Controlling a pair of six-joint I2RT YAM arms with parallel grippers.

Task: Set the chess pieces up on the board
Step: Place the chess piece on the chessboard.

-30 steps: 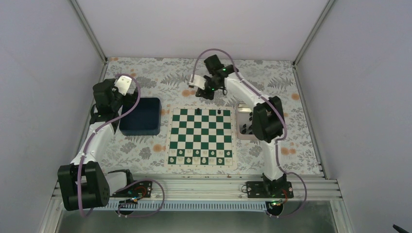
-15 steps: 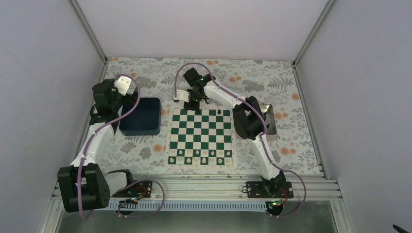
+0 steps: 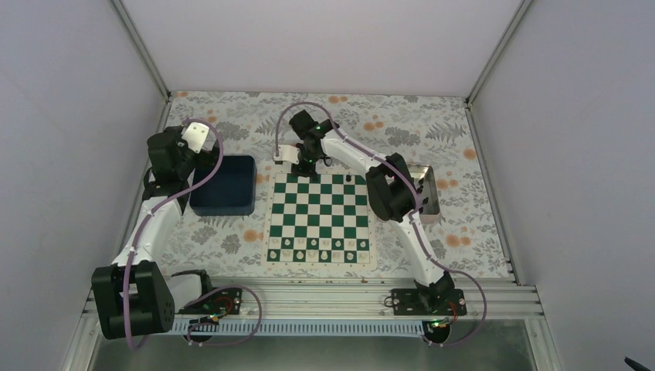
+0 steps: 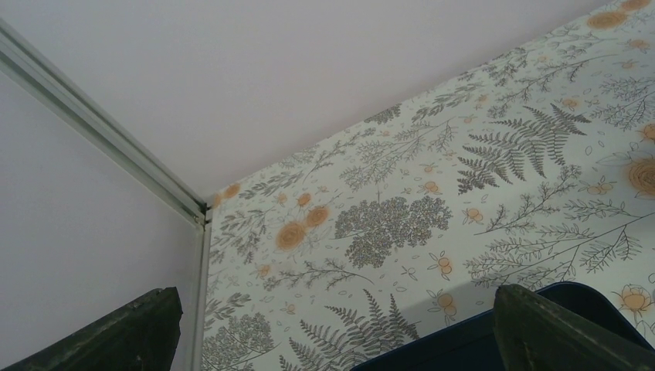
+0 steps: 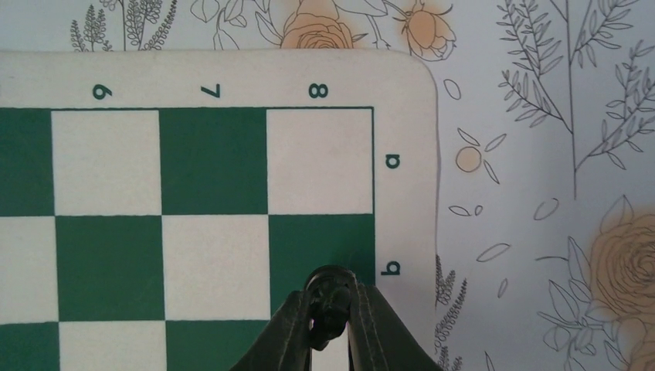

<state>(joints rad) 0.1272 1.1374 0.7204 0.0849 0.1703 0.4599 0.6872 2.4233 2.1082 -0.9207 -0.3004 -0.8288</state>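
A small black chess piece (image 5: 331, 284) is pinched between the tips of my right gripper (image 5: 330, 306), which is shut on it. The piece hangs over a green square by the letter b, near a corner of the board (image 5: 208, 158). From above, the right gripper (image 3: 303, 164) is at the far-left corner of the green and white board (image 3: 318, 212). Another black piece (image 3: 349, 178) stands on the board's far row. White pieces (image 3: 318, 248) fill the two near rows. My left gripper (image 4: 340, 328) is open and empty, its fingers (image 4: 552, 328) wide apart over the far edge of the blue bin.
A dark blue bin (image 3: 224, 185) sits left of the board under my left gripper (image 3: 193, 141). A silver metal tray (image 3: 429, 193) lies right of the board, partly hidden by the right arm's elbow. Enclosure walls stand close on three sides.
The right arm moved down and a little left to the board's far-left corner, carrying the black piece. The left arm has not moved.
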